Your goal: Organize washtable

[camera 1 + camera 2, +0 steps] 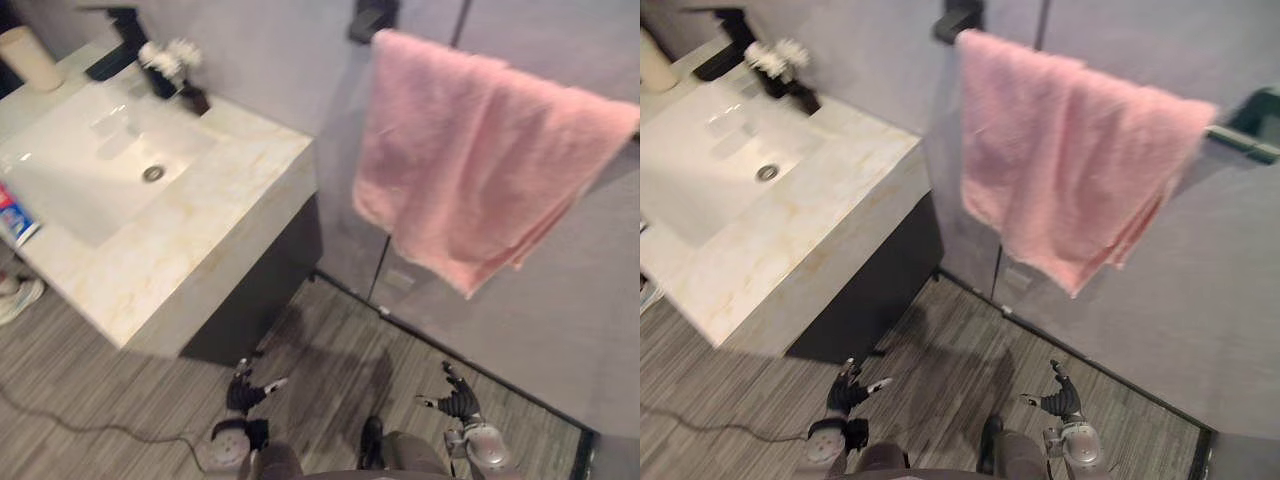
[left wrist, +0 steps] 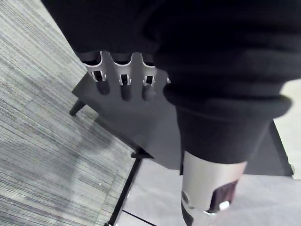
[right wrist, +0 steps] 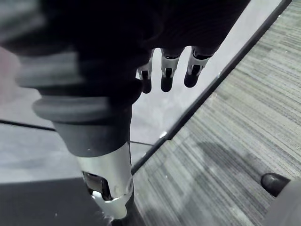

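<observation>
Approach step: left hand (image 1: 245,392) and right hand (image 1: 458,403) hang short of bench (image 1: 200,250), fingers (image 2: 123,80) released, empty; next, step closer.

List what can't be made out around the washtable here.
Red-and-blue tube, left eye view: cut off by the picture's edge.
Towel rail, right eye view: mostly hidden behind the pink towel.
White flowers, left eye view: too small to tell their kind.

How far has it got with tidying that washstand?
Nothing looks done yet. The left hand and right hand hang low above the floor, open and empty. Left to sort: the tube at the edge of the counter, the cup and the flowers by the sink.
</observation>
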